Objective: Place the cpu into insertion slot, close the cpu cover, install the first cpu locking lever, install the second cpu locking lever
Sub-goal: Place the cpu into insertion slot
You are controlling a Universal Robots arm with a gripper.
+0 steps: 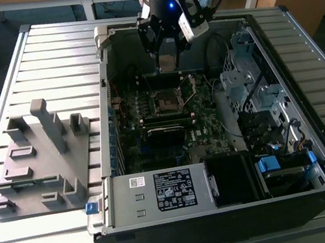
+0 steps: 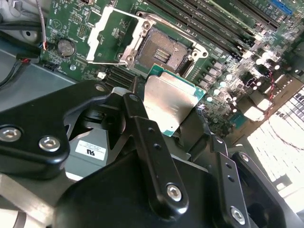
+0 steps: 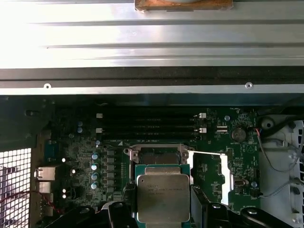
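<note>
exterior view: gripper (image 1: 167, 60) at the computer case's (image 1: 227, 225) far edge, near insertion slot (image 1: 165, 101) | second wrist view: fingers (image 2: 138, 107) clamp square cpu (image 2: 170, 102), tilted, metal top up; cpu cover (image 2: 114, 35) flipped open beside the slot | first wrist view: cpu edges parallel to the slot's.

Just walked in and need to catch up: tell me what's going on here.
The arm's gripper holds the cpu over the board inside the open computer case, close to the slot. The slot is empty, and its cover is swung open beside it. The cpu is not yet seated.
</note>
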